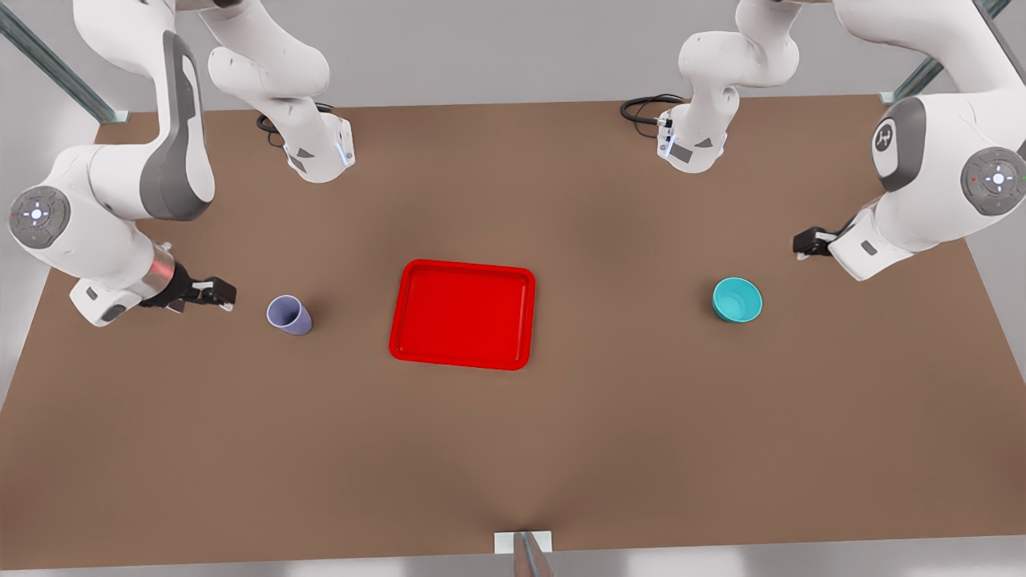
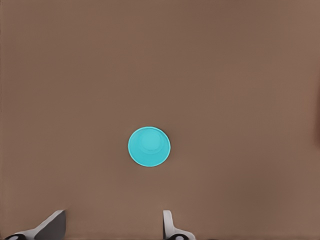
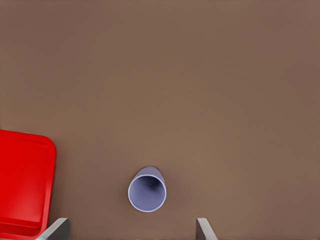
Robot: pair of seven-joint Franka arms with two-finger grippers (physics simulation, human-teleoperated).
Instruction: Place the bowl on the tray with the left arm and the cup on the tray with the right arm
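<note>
The teal bowl (image 1: 737, 299) stands upright on the brown table at the front view's right, and from above it is a teal disc (image 2: 149, 146). My left gripper (image 1: 801, 243) hovers just beyond it toward the back right, open (image 2: 112, 220) with nothing between its fingers. At the front view's left stands the lavender cup (image 1: 289, 314), upright (image 3: 147, 190). My right gripper (image 1: 224, 295), on the arm with the silver-red wrist band, is a short way to the cup's left, open (image 3: 131, 224) and empty. The red tray (image 1: 465, 266) lies bare at the table's centre; one corner (image 3: 25, 180) appears beside the cup.
Both arm bases (image 1: 321, 152) (image 1: 693, 144) with black cables stand at the back of the table. A metal post (image 1: 525, 553) sits at the middle of the front edge. Bare table lies between each object and the tray.
</note>
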